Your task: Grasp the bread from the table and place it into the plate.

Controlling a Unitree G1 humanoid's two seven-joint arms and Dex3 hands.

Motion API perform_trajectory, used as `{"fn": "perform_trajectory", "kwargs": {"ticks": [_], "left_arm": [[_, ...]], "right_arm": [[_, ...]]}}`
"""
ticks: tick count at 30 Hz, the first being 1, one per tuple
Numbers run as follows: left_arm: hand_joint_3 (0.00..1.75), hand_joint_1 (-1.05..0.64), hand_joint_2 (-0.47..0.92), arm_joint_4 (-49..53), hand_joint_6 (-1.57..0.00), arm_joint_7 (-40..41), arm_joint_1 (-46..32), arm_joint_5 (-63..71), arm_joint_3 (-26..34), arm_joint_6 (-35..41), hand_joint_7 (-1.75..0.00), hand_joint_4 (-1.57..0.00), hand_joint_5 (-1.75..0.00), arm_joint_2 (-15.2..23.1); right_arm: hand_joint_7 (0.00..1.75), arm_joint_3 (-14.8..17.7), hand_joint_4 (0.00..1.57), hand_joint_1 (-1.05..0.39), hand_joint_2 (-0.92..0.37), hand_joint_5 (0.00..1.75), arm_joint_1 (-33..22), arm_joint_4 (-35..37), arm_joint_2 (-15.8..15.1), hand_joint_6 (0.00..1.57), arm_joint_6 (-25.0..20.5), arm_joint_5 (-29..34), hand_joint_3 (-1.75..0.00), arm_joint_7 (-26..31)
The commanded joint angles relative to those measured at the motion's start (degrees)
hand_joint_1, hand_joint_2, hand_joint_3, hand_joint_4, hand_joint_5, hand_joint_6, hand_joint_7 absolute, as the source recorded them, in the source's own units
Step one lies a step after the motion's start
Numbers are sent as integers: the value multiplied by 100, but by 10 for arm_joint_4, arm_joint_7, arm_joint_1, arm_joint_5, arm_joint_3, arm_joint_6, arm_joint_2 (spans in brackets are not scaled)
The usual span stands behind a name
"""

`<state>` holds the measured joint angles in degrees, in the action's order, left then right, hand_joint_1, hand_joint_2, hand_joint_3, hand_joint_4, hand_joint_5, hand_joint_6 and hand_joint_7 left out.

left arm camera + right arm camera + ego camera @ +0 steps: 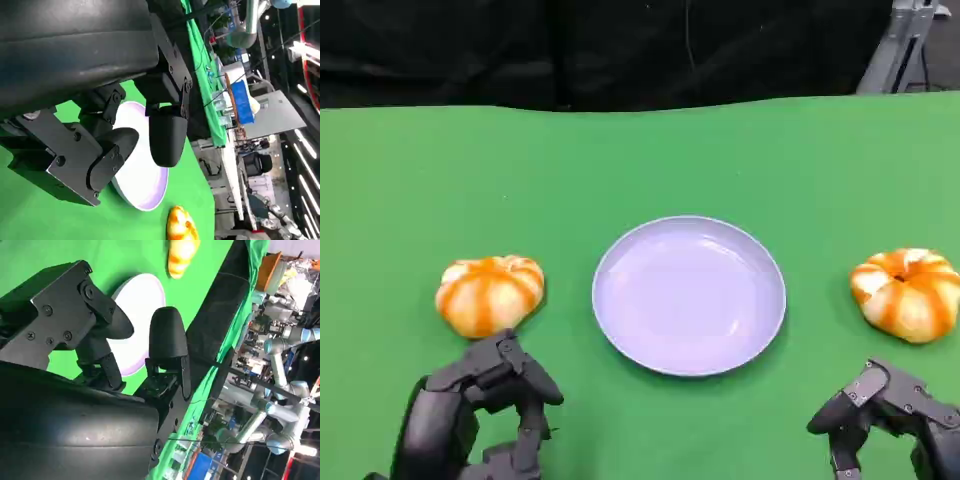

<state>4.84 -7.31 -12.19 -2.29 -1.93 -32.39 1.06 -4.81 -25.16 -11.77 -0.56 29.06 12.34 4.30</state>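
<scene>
A pale lilac plate lies bare in the middle of the green table. One orange-and-white striped bread sits to its left, another bread to its right. My left hand hovers just in front of the left bread, fingers apart and holding nothing. My right hand is in front of the right bread, also holding nothing. In the left wrist view my left hand's fingers point toward the plate, with the right bread beyond it. In the right wrist view the plate and the left bread lie past my right hand's fingers.
The green table ends at a black curtain at the back. A grey metal stand rises at the far right corner. The wrist views show other robot arms and lab clutter off the table.
</scene>
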Motion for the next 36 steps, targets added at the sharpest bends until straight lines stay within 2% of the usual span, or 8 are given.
{"fn": "perform_trajectory", "kwargs": {"ticks": [1,18,21,26,31,32,34,36], "left_arm": [[139,1,39,-1,-79,-2,0,0,5,-1,-147,-83,-169,8],[137,-2,38,0,-79,2,3,4,9,1,-146,-82,-167,10],[119,-5,47,-10,-78,-1,1,-18,8,23,-129,-78,-155,2],[81,-7,62,-17,-68,7,7,8,7,36,-73,-64,-111,7],[77,-7,64,-19,-69,7,7,14,9,38,-61,-63,-105,6],[77,-7,64,-25,-70,10,23,50,12,55,-60,-63,-104,27],[28,-39,85,-35,-50,20,47,114,18,84,-31,-39,-74,60],[17,-51,90,-45,-42,31,65,176,18,114,-19,-29,-62,87]], "right_arm": [[130,5,82,8,-40,165,-2,-2,-3,77,0,-5,-128,2],[131,3,82,6,-40,167,-3,-6,0,76,-6,0,-127,5],[131,4,82,7,-39,167,-4,-6,-1,77,-4,-2,-128,5],[131,7,82,5,-40,167,-3,-7,-4,76,-2,0,-127,5],[131,8,82,5,-40,166,-3,-7,-4,76,-2,1,-127,5],[131,6,82,5,-40,166,-2,-6,-2,76,-4,-3,-127,4],[131,4,82,7,-41,167,0,-6,0,76,-6,-6,-127,3],[132,2,81,8,-41,168,1,-6,2,76,-7,-6,-127,3]]}}
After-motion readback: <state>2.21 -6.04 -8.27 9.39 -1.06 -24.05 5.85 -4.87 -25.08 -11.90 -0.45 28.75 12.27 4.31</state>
